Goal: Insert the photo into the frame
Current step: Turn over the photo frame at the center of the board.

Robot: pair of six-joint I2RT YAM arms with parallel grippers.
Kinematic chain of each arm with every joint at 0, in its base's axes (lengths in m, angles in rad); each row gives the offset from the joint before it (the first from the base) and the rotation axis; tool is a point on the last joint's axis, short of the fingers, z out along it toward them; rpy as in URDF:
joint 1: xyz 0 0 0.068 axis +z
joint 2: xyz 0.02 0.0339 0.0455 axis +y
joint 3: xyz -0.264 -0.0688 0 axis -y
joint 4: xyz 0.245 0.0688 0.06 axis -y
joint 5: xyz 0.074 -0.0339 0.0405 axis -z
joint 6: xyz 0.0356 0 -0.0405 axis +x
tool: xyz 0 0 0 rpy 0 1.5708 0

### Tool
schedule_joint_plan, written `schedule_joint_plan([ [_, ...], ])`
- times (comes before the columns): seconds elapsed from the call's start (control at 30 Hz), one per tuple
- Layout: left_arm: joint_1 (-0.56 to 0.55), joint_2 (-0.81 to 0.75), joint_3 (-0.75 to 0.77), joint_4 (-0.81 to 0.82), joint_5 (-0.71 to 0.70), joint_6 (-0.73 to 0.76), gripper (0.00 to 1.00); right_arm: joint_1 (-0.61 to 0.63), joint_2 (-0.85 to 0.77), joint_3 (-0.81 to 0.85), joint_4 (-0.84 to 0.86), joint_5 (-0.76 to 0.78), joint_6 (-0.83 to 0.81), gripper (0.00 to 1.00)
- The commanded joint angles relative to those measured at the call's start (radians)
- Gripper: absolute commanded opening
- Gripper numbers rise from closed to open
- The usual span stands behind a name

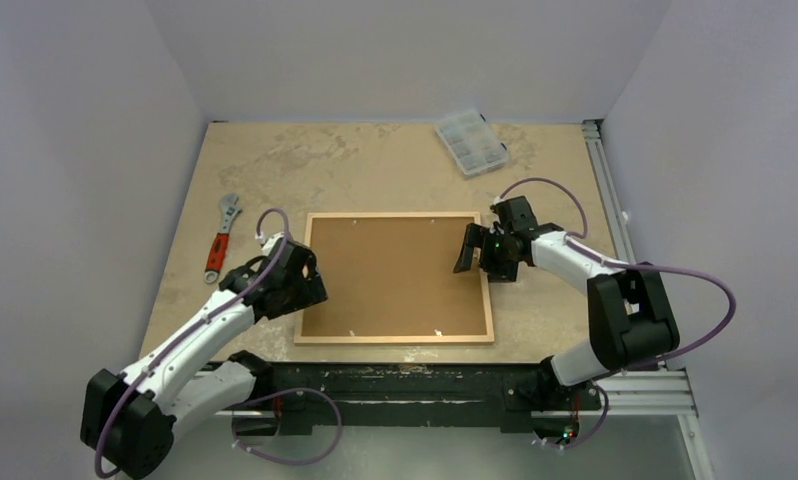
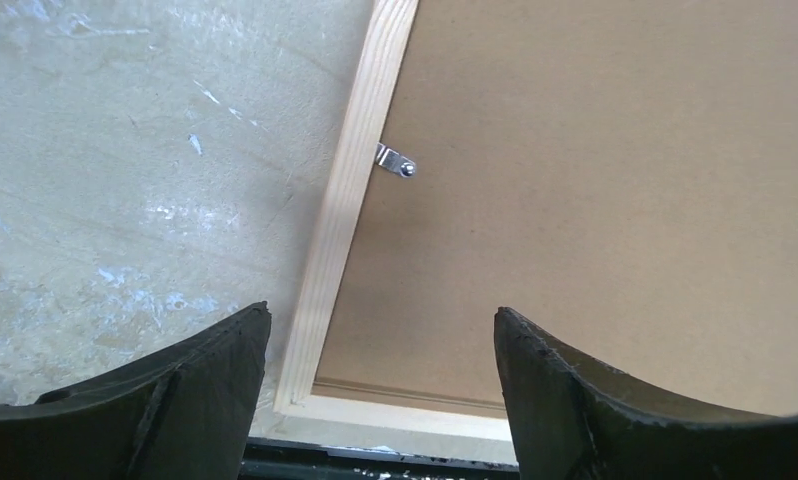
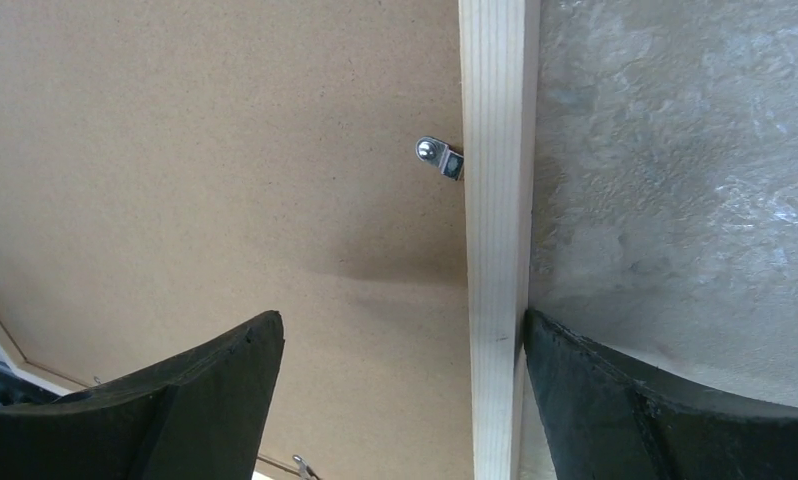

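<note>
- Step in hand looks like opening the back: frame (image 1: 395,338) lies face down mid-worktop (image 1: 275,170), brown backing board (image 1: 390,275) filling it.
- Wide open and empty: left tool (image 1: 310,287) and right tool (image 1: 478,255), straddling the left and right rails.
- Next probably needs the metal clip (image 3: 441,156) turned aside and the board lifted (photo not in view).
- Frame is thin pale wood, lying flat.

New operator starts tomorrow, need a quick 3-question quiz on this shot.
1. True or false: the photo lies in plain view on the table.
2. Which tool lies left of the frame? A) wrench B) hammer C) pliers
3. Fill in: both arms' jaws are ___.

Key: 1 false; 2 A; 3 open.
</note>
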Motion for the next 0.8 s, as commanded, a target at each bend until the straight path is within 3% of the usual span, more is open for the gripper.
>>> schedule_joint_plan([
  [0.0, -0.019, -0.125, 0.023, -0.017, -0.042, 0.038, 0.81, 0.013, -0.018, 0.031, -0.026, 0.029, 0.006, 0.89],
  [0.3, -0.025, -0.371, -0.046, 0.143, 0.109, 0.097, 0.99, 0.014, -0.133, -0.042, -0.084, 0.040, -0.008, 0.90],
  [0.47, -0.028, -0.395, -0.047, 0.203, 0.194, 0.140, 1.00, 0.013, -0.190, -0.089, -0.147, 0.068, -0.011, 0.89],
  [0.63, -0.055, -0.384, -0.057, 0.292, 0.293, 0.175, 1.00, 0.014, -0.247, -0.146, -0.181, 0.088, 0.000, 0.81],
  [0.77, -0.121, -0.363, -0.068, 0.377, 0.325, 0.209, 1.00, 0.014, -0.244, -0.200, -0.142, 0.041, 0.004, 0.66],
])
